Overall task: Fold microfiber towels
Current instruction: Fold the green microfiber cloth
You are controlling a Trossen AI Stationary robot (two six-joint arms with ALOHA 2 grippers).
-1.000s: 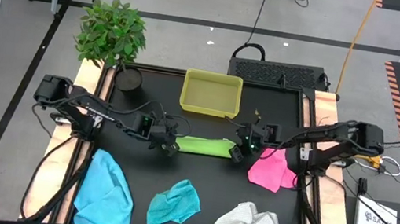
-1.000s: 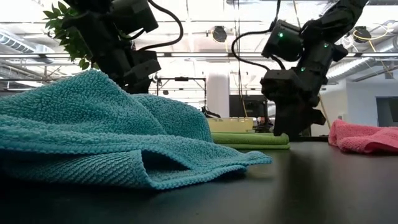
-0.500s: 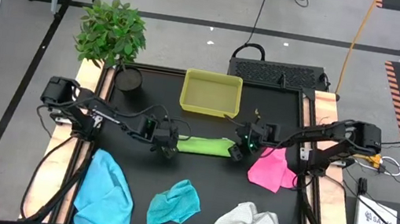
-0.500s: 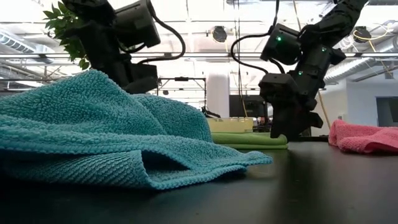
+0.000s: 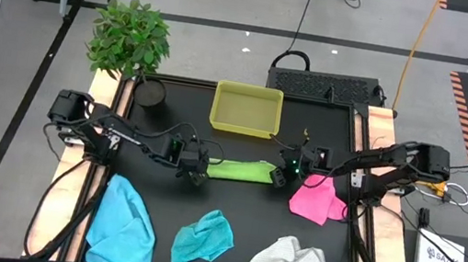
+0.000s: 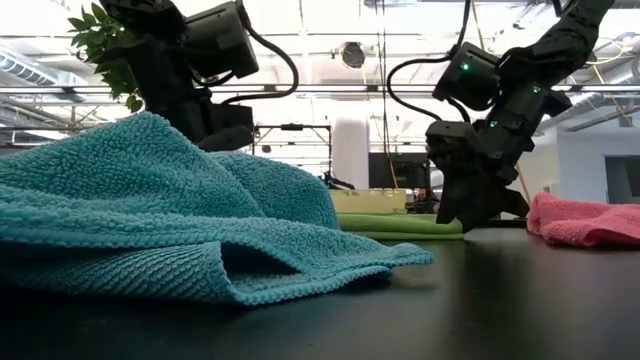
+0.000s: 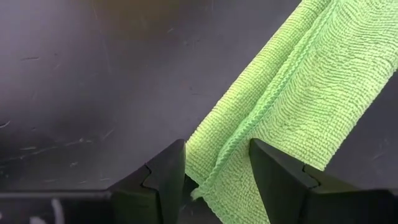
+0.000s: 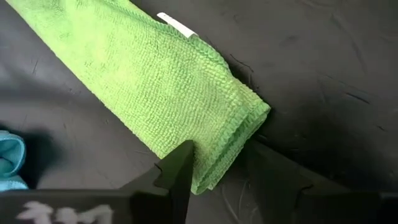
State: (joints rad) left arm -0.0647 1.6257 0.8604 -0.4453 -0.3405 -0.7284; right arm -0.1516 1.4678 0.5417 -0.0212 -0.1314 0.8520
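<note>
- The lime green towel (image 5: 238,170) lies as a folded strip mid-table, just in front of the yellow tray (image 5: 246,111); each gripper stands at one end of it
- The left gripper (image 7: 214,180) straddles the strip's left end; a corner of cloth sits between its parted fingers (image 7: 166,177); whether they pinch it I cannot tell
- The right gripper (image 8: 219,168) stands over the right end; the folded edge lies between its spread fingers (image 8: 177,171); grip uncertain
- Pink towel (image 5: 317,199) lies near the right gripper

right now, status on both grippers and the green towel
Left gripper open, straddling lime towel end. Right gripper open astride the other end. Towel folded, flat. Nothing in the way.
</note>
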